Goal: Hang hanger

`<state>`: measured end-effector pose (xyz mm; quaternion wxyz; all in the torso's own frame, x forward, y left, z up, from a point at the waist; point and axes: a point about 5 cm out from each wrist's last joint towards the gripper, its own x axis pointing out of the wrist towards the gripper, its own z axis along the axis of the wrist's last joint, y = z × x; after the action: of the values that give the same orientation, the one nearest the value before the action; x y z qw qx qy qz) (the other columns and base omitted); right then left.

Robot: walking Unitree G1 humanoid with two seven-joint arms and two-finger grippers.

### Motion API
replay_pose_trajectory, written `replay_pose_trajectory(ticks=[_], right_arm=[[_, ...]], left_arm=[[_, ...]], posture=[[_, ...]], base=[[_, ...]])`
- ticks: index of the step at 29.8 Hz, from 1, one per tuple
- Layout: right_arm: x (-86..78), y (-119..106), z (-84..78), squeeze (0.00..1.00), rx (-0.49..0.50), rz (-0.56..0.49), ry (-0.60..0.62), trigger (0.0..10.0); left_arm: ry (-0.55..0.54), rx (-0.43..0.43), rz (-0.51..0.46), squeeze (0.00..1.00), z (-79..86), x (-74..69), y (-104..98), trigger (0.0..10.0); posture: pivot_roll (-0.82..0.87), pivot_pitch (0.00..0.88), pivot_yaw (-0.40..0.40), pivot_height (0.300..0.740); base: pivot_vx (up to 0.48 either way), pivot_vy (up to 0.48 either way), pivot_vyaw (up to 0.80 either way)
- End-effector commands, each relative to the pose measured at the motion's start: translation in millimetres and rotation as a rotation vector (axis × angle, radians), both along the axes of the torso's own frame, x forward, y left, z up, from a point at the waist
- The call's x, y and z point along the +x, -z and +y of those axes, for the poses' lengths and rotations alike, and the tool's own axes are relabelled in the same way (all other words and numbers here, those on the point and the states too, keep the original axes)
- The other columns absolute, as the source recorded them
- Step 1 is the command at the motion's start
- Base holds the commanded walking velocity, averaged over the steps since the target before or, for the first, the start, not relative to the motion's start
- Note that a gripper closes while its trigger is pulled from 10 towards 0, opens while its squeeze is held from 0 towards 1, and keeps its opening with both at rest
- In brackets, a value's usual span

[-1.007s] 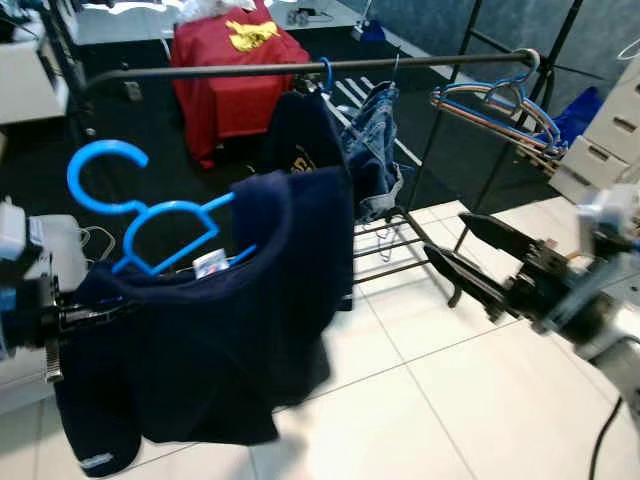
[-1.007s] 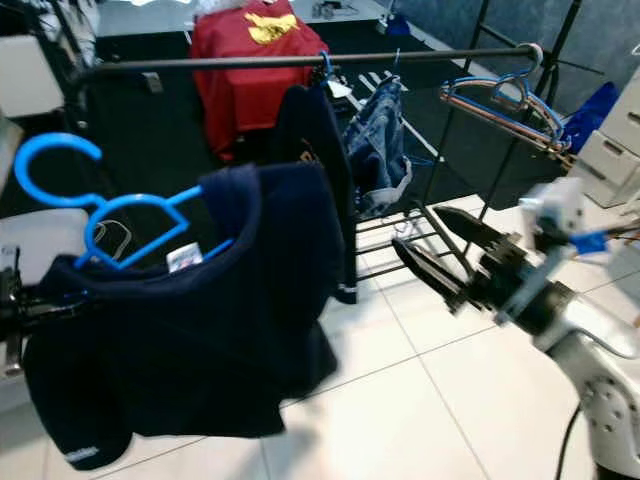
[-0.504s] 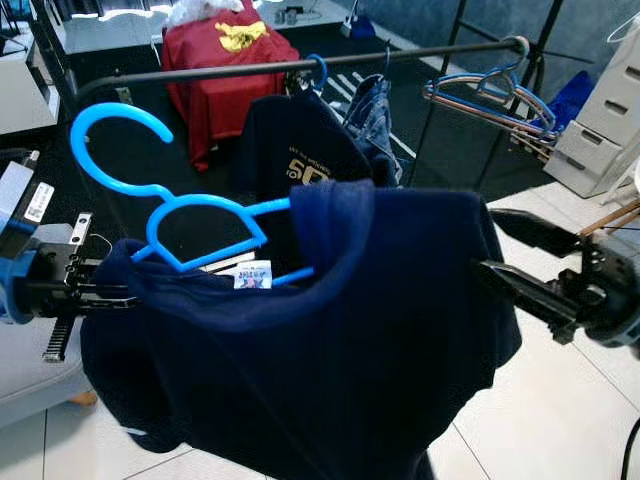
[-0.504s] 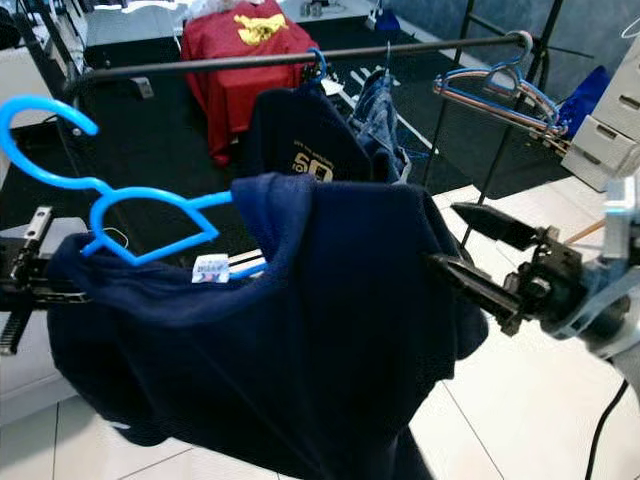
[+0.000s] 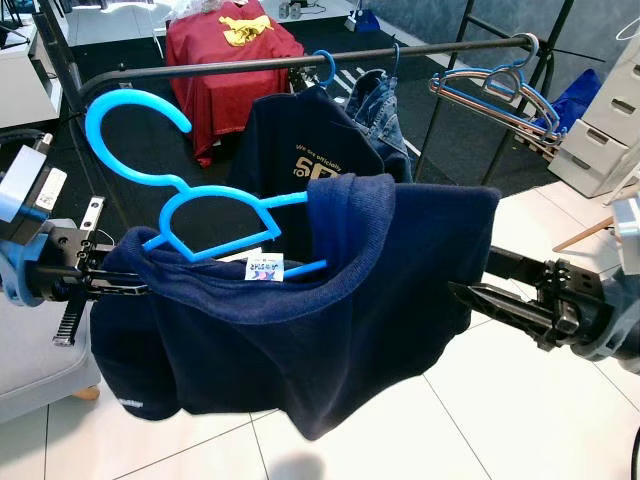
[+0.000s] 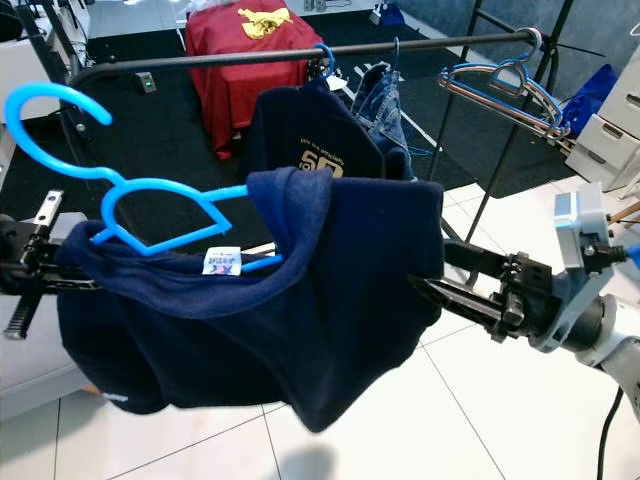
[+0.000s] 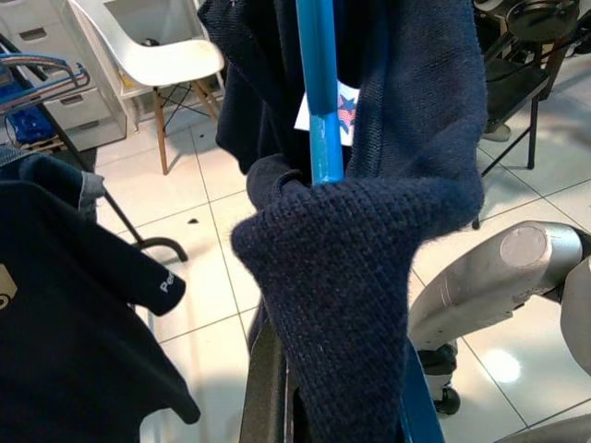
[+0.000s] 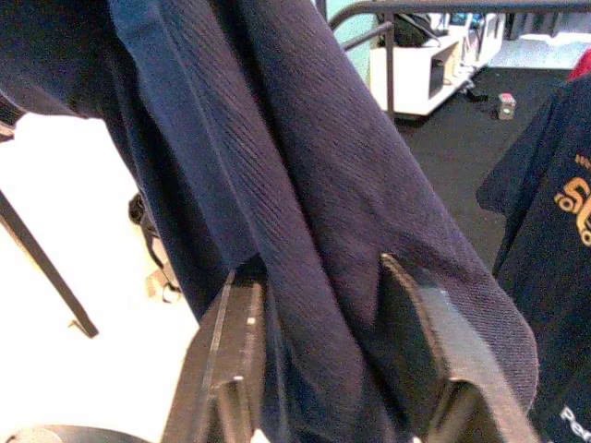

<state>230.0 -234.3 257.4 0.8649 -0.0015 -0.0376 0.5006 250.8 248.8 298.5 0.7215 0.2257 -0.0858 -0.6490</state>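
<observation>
The blue hanger (image 5: 200, 205), dressed in a navy sweater (image 5: 330, 310), spans between both grippers: left gripper (image 5: 105, 285) clenches its end, right gripper (image 6: 450, 285) stands open around sweater fabric, the hanger level below the rail (image 5: 300, 63).

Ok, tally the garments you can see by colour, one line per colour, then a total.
Navy: 2, the sweater on the blue hanger and the printed shirt on the rail
Denim blue: 1
Total: 3
</observation>
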Motion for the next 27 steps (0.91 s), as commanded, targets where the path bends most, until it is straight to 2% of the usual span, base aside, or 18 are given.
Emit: replay_pose_trajectory(ticks=[1, 8, 14, 17, 18, 19, 21, 23, 24, 25, 26, 27], right_arm=[[0.7, 2.8, -0.1, 0.0, -0.024, 0.019, 0.002, 0.0], [0.1, -3.9, 1.8, 0.0, -0.004, -0.014, -0.024, 0.0], [0.6, -13.5, 2.2, 0.0, 0.022, -0.065, -0.016, 0.0], [9.8, -25.6, -14.5, 0.0, 0.056, -0.147, 0.142, 0.0], [9.8, -25.6, -14.5, 0.0, 0.056, -0.147, 0.142, 0.0], [16.7, -31.6, -26.1, 0.0, 0.092, -0.18, 0.244, 0.0], [16.7, -31.6, -26.1, 0.0, 0.092, -0.18, 0.244, 0.0], [29.5, -48.0, -58.0, 0.0, 0.208, -0.246, 0.503, 0.0], [29.5, -48.0, -58.0, 0.0, 0.208, -0.246, 0.503, 0.0], [32.4, -53.8, -69.8, 0.0, 0.256, -0.267, 0.594, 0.0], [32.4, -53.8, -69.8, 0.0, 0.256, -0.267, 0.594, 0.0], [36.0, -59.6, -85.3, 0.0, 0.307, -0.284, 0.73, 0.0]], left_arm=[[0.034, -0.004, -0.038, 0.0, 0.6, -3.3, -9.2, 10.0], [0.061, -0.012, -0.04, 0.0, -3.7, -3.6, -9.8, 10.0], [0.01, -0.008, -0.038, 0.0, -2.1, 5.7, -4.3, 10.0], [-0.065, -0.02, -0.011, 0.0, 10.5, 13.3, 1.7, 10.0], [-0.065, -0.02, -0.011, 0.0, 10.5, 13.3, 1.7, 10.0], [-0.1, -0.014, 0.002, 0.0, 16.1, 16.2, 6.2, 10.0], [-0.1, -0.014, 0.002, 0.0, 16.1, 16.2, 6.2, 10.0], [-0.206, 0.023, 0.026, 0.0, 27.7, 23.5, 19.9, 10.0], [-0.206, 0.023, 0.026, 0.0, 27.7, 23.5, 19.9, 10.0], [-0.255, 0.04, 0.029, 0.0, 32.3, 26.7, 25.1, 10.0], [-0.255, 0.04, 0.029, 0.0, 32.3, 26.7, 25.1, 10.0], [-0.309, 0.044, 0.022, 0.0, 36.8, 30.3, 28.1, 10.0]], posture=[[-0.01, 0.086, -0.017, 0.74], [-0.02, 0.091, -0.017, 0.74], [-0.02, 0.093, -0.014, 0.74], [-0.02, 0.096, -0.011, 0.74], [-0.02, 0.096, -0.011, 0.74], [-0.02, 0.097, -0.01, 0.74], [-0.02, 0.097, -0.01, 0.74], [-0.02, 0.099, -0.009, 0.74], [-0.02, 0.099, -0.009, 0.74], [-0.02, 0.099, -0.009, 0.74], [-0.02, 0.099, -0.009, 0.74], [-0.02, 0.102, -0.009, 0.74]], base=[[0.0, 0.0, 0.0], [0.0, 0.0, 0.0], [0.0, 0.0, 0.0], [0.0, 0.0, 0.0], [0.0, 0.0, 0.0], [0.0, 0.0, 0.0], [0.0, 0.0, 0.0], [0.0, 0.0, 0.0], [0.0, 0.0, 0.0], [0.0, 0.0, 0.0], [0.0, 0.0, 0.0], [0.0, 0.0, 0.0]])
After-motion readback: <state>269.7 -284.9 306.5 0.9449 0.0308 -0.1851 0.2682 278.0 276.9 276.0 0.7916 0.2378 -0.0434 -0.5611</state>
